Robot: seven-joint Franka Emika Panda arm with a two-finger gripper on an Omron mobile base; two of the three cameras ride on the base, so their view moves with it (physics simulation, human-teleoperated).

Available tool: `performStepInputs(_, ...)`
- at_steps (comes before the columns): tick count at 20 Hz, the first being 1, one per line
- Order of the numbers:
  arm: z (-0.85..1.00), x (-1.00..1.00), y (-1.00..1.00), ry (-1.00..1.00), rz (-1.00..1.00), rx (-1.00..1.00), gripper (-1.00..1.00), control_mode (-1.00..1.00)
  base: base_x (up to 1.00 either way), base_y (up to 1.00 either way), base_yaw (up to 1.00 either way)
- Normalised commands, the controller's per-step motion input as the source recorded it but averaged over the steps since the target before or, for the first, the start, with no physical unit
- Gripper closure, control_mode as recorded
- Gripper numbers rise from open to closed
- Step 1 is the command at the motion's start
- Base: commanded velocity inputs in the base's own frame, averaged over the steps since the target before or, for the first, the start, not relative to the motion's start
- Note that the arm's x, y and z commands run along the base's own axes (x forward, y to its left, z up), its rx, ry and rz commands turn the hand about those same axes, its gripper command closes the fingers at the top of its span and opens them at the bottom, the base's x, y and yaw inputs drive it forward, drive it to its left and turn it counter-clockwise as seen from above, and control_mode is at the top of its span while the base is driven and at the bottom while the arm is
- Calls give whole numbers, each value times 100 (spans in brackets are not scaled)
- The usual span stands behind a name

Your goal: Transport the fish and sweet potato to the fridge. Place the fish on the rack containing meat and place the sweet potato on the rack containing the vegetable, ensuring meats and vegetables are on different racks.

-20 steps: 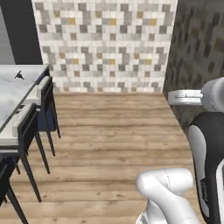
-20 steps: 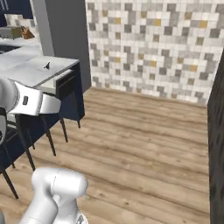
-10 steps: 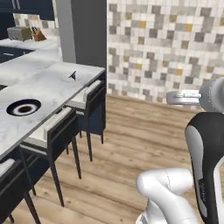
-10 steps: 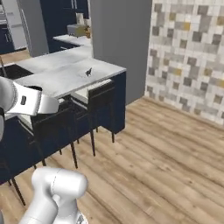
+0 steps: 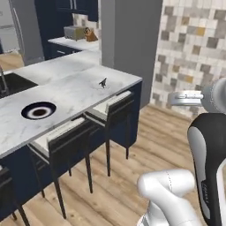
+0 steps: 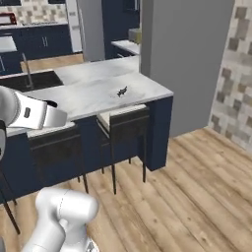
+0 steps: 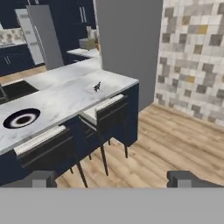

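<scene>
My gripper [image 7: 113, 179] is open, its two dark fingertips [image 7: 41, 178] wide apart with nothing between them, aimed at a marble island counter [image 5: 66, 92]. A small dark thing [image 5: 103, 82] lies on that counter near its far corner, also in the right base view [image 6: 121, 91] and the hand view [image 7: 97, 86]. It is too small to tell whether it is the fish. A tall grey-silver fridge [image 7: 41, 37] stands shut at the far back [image 5: 17, 31]. The sweet potato, the racks, the meat and the vegetable are out of view.
A dark plate with a white ring [image 5: 39, 110] sits on the counter. Dark chairs [image 5: 115, 110] line its near side. A sink with a faucet [image 6: 24, 74] is further along. A grey pillar [image 5: 128, 39] and a tiled wall [image 5: 194, 48] stand to the right, with wood floor [image 6: 197, 187] in front.
The base has turned, so the whole picture has shifted: the island counter swung in from the left to the centre and the tiled wall slid right. The gripper stays open.
</scene>
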Motion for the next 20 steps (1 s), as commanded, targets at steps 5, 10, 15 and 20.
performStepInputs(5,0,0,0,0,0,0,-100,100,92,-98,45)
performStepInputs(10,0,0,0,0,0,0,-100,100,100,-95,40)
performStepInputs(15,0,0,0,0,0,0,-100,100,100,-59,39)
performStepInputs(20,0,0,0,0,0,0,-100,100,100,-42,20)
